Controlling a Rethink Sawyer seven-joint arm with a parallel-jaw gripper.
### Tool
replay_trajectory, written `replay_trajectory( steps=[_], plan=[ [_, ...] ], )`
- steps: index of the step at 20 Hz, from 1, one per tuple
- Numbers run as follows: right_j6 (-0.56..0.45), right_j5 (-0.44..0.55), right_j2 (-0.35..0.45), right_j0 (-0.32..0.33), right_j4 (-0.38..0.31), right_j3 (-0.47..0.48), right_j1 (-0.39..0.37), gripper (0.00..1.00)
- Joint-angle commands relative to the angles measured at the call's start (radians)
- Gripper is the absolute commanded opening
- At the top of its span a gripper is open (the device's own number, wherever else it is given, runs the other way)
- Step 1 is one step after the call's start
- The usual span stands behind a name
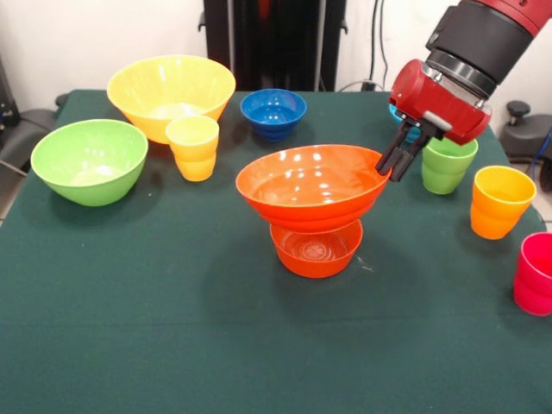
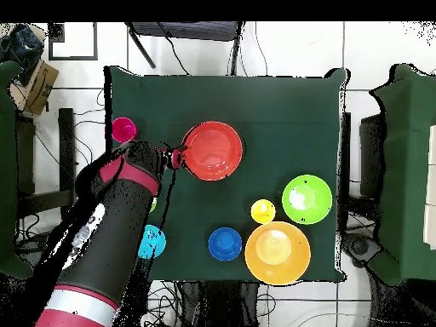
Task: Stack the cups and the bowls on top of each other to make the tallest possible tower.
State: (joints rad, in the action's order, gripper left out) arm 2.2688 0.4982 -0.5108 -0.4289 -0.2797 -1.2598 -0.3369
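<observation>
Gripper (image 1: 395,166) fingers pinch the rim of the wide orange bowl (image 1: 312,187), which is held tilted in the air above the small orange bowl (image 1: 316,249) at mid-table, evidently while being carried over the table.

Six glossy round plastic bowls show: large yellow (image 1: 171,93), large green (image 1: 89,159), large orange (image 1: 312,185), small orange (image 1: 316,250), small dark blue (image 1: 272,112) and small light blue (image 2: 152,241). Four ridged plastic cups show: yellow (image 1: 193,147), green (image 1: 448,164), orange-yellow (image 1: 500,201) and pink-red (image 1: 536,273).
</observation>
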Motion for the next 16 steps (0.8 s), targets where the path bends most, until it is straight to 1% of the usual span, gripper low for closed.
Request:
replay_trajectory(
  steps=[1, 16],
  plan=[
    [0.09, 0.098, 0.03, -0.015, 0.009, 0.052, 0.017, 0.0],
    [0.095, 0.1, 0.008, -0.031, 0.03, 0.058, 0.031, 0.0]
  ],
)
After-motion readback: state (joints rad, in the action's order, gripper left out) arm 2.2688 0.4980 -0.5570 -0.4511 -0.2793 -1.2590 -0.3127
